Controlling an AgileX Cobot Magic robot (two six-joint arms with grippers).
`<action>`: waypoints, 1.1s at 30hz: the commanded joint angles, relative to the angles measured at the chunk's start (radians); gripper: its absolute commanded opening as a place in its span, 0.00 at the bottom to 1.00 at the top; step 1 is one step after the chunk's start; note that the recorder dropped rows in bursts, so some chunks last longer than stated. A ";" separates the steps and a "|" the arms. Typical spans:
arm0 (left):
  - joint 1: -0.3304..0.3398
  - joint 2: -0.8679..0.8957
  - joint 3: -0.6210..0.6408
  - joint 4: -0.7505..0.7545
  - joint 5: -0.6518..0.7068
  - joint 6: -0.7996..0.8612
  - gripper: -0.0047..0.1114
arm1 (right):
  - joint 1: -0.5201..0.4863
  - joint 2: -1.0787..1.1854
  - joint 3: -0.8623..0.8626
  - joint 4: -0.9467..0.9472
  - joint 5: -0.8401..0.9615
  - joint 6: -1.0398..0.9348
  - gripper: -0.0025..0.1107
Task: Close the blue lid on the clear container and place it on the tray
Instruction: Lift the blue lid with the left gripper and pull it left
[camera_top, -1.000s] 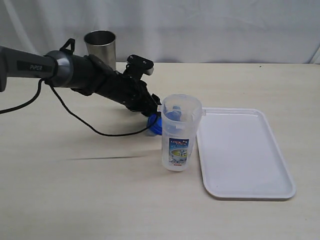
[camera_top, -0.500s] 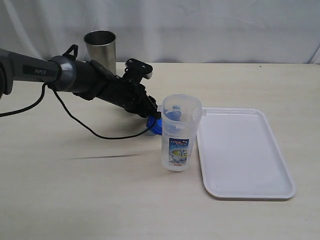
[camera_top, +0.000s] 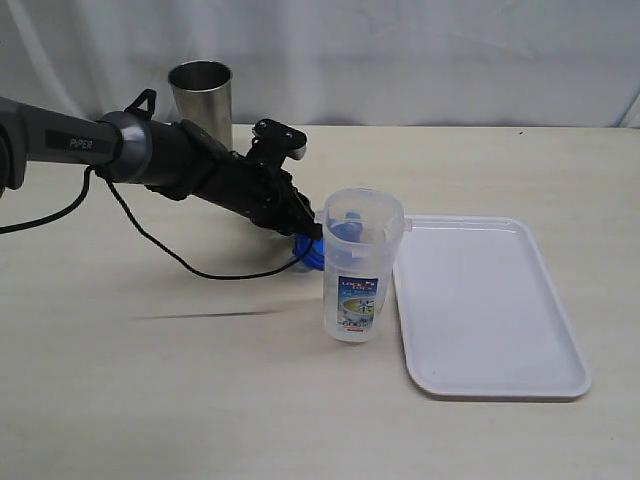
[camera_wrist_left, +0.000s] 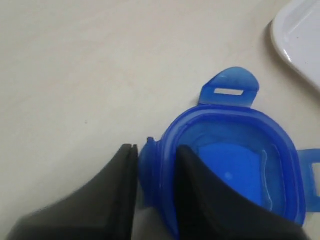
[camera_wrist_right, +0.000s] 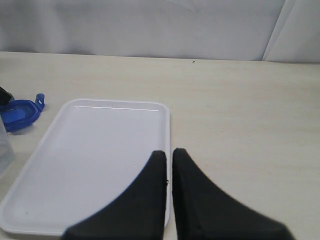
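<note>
The blue lid lies on the table just behind and left of the clear container, partly hidden by it in the exterior view, where the lid peeks out. My left gripper is closing on the lid's rim, one finger outside and one inside its hollow. The container stands upright and uncovered beside the white tray. My right gripper hovers shut and empty over the tray's edge, and does not show in the exterior view.
A grey steel cup stands at the back left behind the left arm. The arm's black cable trails across the table. A white curtain backs the table.
The left arm has barely moved, but its fingers have closed in on the lid's rim. Container, tray and cup have not moved.
</note>
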 joint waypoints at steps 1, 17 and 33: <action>0.001 -0.001 -0.006 0.011 0.026 0.001 0.12 | -0.003 -0.005 0.003 -0.001 -0.005 0.001 0.06; 0.006 -0.080 -0.006 0.620 0.029 -0.573 0.04 | -0.003 -0.005 0.003 -0.001 -0.005 0.001 0.06; 0.185 -0.411 0.580 1.133 -0.347 -1.277 0.04 | -0.003 -0.005 0.003 -0.001 -0.005 0.001 0.06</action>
